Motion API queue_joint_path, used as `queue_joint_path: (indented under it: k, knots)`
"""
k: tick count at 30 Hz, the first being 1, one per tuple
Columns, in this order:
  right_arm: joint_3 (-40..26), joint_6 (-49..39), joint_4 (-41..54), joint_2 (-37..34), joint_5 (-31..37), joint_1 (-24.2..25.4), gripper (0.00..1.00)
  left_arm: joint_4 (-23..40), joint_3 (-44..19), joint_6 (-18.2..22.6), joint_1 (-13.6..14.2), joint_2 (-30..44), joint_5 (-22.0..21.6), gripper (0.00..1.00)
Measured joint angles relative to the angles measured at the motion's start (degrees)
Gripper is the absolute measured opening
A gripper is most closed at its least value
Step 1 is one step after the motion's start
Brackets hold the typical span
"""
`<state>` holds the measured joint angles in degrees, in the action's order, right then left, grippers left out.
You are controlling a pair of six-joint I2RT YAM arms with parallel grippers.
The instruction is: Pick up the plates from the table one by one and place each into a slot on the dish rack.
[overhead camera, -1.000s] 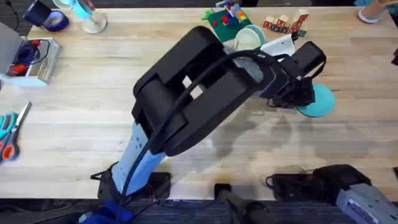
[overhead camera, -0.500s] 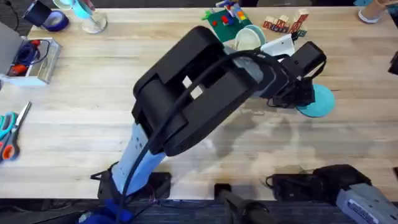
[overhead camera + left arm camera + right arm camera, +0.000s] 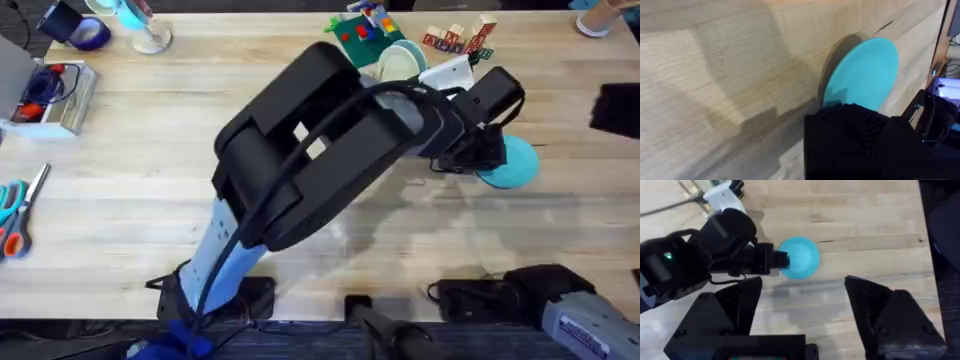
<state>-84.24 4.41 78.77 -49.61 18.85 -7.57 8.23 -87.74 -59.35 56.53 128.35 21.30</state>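
A teal-blue plate [image 3: 512, 165] [image 3: 801, 257] [image 3: 865, 75] lies on the light wooden table [image 3: 150, 150] at the right. My left arm reaches across the middle, and my left gripper [image 3: 484, 152] [image 3: 782, 261] is at the plate's near rim, its black fingers [image 3: 855, 140] shut on that edge. Behind the left arm peeks a pale cream plate [image 3: 400, 62]; how it sits is hidden. Thin wooden pegs of the dish rack [image 3: 689, 187] show beside the left wrist. My right gripper [image 3: 805, 305] hangs open high above the table, empty.
A colourful toy-brick model [image 3: 360, 30] and lettered wooden blocks [image 3: 458, 40] stand at the back. Scissors [image 3: 15, 215], a small box [image 3: 50, 95], a tape roll [image 3: 88, 35] and a glass [image 3: 142, 28] lie at the left. A dark shape [image 3: 615, 105] sits at the right edge.
My left arm and the teal-blue plate have stayed where they were. A dark shape at the overhead view's right edge has come further into view.
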Motion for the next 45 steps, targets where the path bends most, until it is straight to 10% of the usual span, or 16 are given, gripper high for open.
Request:
queue_joint_path:
  k: [34, 45]
  knots:
    - [0.01, -0.64, -1.93, -3.42, -0.92, -0.29, 0.994, -1.82, 1.34, -5.97, -1.97, -2.65, -1.11, 0.04]
    - [0.01, -0.67, -1.95, -1.14, -0.92, -0.29, 0.995, -13.1, 1.73, -7.79, -2.32, -8.86, -0.06, 0.04]
